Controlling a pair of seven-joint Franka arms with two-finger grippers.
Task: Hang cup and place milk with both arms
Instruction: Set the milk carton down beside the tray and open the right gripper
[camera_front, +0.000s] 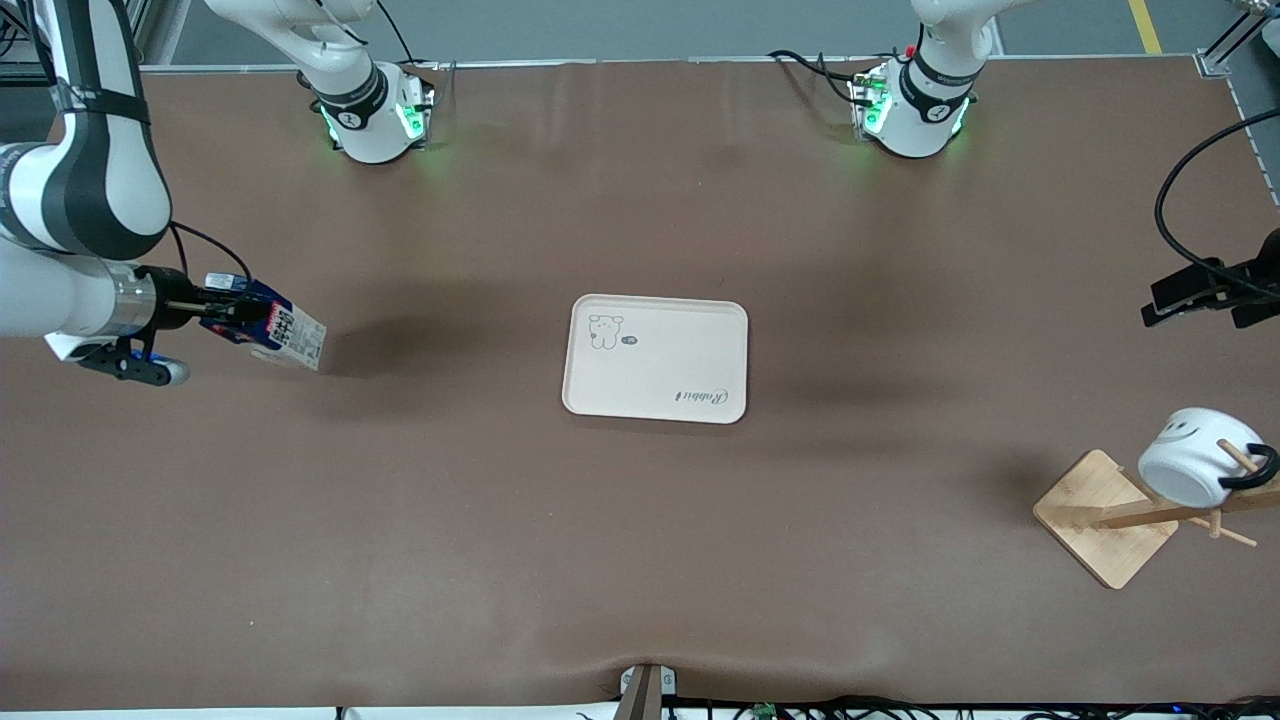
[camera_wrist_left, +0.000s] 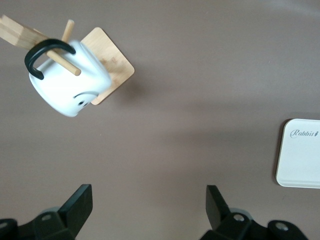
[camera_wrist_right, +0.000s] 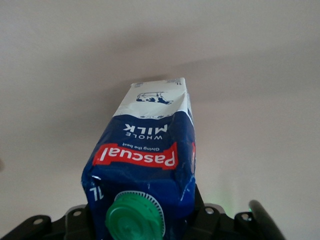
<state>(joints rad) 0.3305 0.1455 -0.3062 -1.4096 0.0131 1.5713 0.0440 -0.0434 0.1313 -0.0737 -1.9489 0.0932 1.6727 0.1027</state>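
The white cup (camera_front: 1195, 460) with the smiley face hangs by its black handle on a peg of the wooden rack (camera_front: 1100, 520) at the left arm's end of the table. It also shows in the left wrist view (camera_wrist_left: 67, 82). My left gripper (camera_front: 1200, 297) is open and empty in the air, apart from the cup (camera_wrist_left: 148, 200). My right gripper (camera_front: 225, 310) is shut on the blue top of the milk carton (camera_front: 285, 335) at the right arm's end. The carton (camera_wrist_right: 145, 145) is tilted, white base low over the table, green cap toward the wrist.
A cream tray (camera_front: 700, 340) with a dog drawing lies flat in the middle of the table, with nothing on it; its corner shows in the left wrist view (camera_wrist_left: 300, 155). The rack's square bamboo base (camera_wrist_left: 112, 62) stands on the brown table top.
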